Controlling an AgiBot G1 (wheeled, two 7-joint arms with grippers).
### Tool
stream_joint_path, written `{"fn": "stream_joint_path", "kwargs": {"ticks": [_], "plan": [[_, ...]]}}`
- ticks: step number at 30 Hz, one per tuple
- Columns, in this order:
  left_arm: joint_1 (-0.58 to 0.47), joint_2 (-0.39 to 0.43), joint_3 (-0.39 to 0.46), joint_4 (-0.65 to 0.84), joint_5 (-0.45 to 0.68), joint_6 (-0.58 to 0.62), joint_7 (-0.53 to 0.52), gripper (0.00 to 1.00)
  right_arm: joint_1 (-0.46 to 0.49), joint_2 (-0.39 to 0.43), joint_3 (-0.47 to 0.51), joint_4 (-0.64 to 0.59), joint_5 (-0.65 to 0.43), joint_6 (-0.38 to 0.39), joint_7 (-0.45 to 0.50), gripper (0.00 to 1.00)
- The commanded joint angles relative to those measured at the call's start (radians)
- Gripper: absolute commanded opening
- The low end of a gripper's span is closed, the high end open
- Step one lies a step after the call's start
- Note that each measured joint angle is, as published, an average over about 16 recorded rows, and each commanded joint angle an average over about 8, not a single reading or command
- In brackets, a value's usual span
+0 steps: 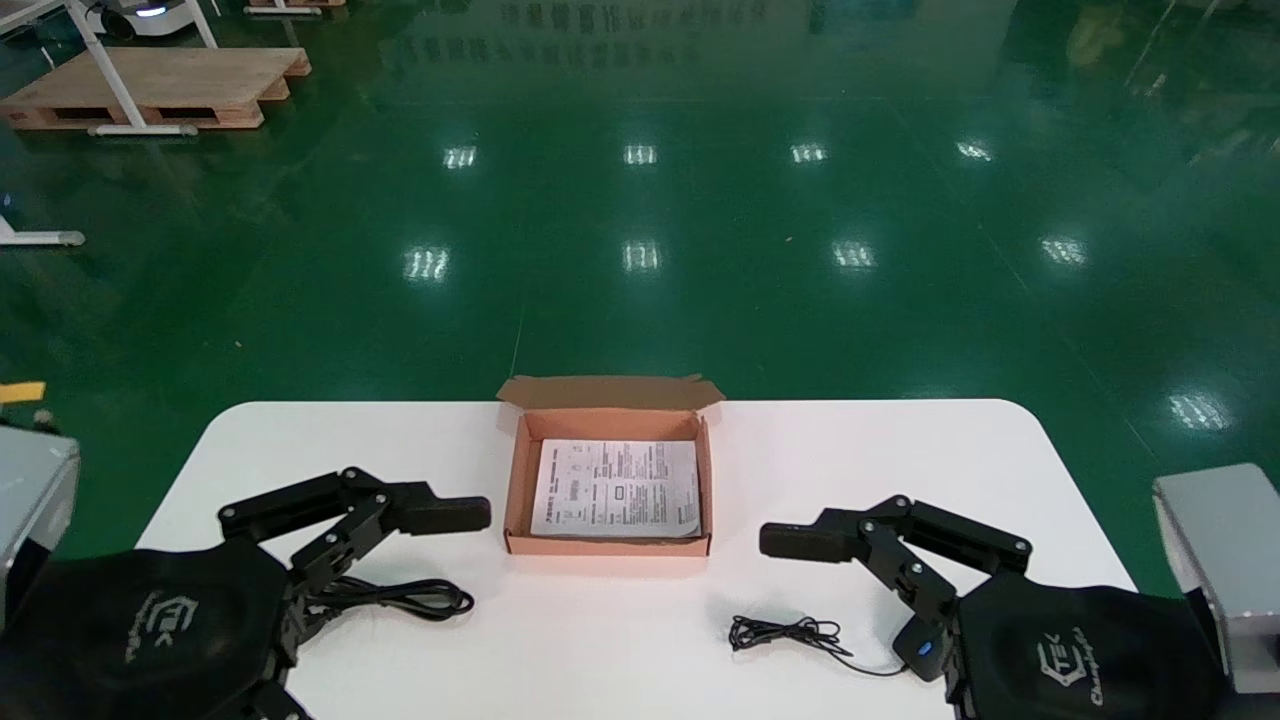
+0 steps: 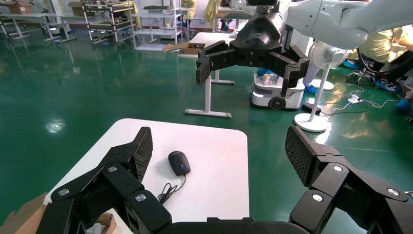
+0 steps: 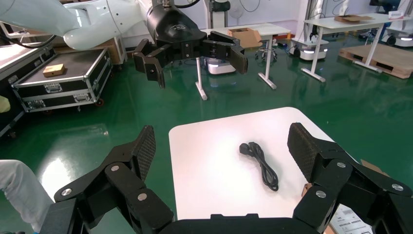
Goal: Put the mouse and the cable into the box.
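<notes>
A white bench (image 1: 600, 640) stands on a glossy green floor (image 1: 640, 250), and both arms reach in over its near edge. An open cardboard box (image 1: 607, 545) sits in the middle of the bench toward the far edge, its lid flap folded back away from the robot. A printed sheet (image 1: 615, 488) lies flat on its bottom, and neither task item is in it.

The left hand (image 2: 220, 153) hovers above the bench to the left of the box, its fingers spread wide and holding nothing. One fingertip points toward the box's left wall but is clear of it. The black cable (image 1: 400, 597) lies folded in a long loop on the bench just beside this hand, on the side nearer the robot, with one end running under the hand's linkage.

The right hand (image 3: 221, 151) hovers to the right of the box, mirrored to the left one, fingers likewise wide apart and empty. The black mouse (image 1: 922, 648), showing a small blue light, rests on the bench close to the near edge, partly covered by this hand in the head view. Its thin cord (image 1: 785, 632) trails to the left and ends in a small tangled bundle, in front of the box's right corner and apart from it
</notes>
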Motion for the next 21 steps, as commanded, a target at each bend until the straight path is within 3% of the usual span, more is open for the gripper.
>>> {"fn": "stream_joint_path", "kwargs": {"ticks": [1, 5, 11, 16, 21], "plan": [[0.009, -0.001, -0.006, -0.001, -0.014, -0.001, 0.006, 1.00, -0.001, 0.001, 0.003, -0.003, 0.012, -0.005, 0.004, 1.00], [-0.074, -0.026, 0.098, -0.027, 0.199, 0.037, -0.067, 1.00, 0.003, -0.012, -0.029, 0.024, -0.113, 0.042, -0.045, 1.00], [-0.286, -0.005, 0.295, -0.028, 0.586, 0.060, -0.156, 1.00, 0.052, -0.084, -0.126, 0.052, -0.402, 0.150, -0.073, 1.00], [-0.381, 0.039, 0.379, -0.013, 0.730, 0.048, -0.173, 1.00, 0.098, -0.142, -0.198, 0.054, -0.543, 0.203, -0.027, 1.00], [-0.395, 0.051, 0.393, -0.008, 0.760, 0.045, -0.176, 1.00, 0.108, -0.154, -0.213, 0.053, -0.575, 0.214, -0.021, 1.00]]}}
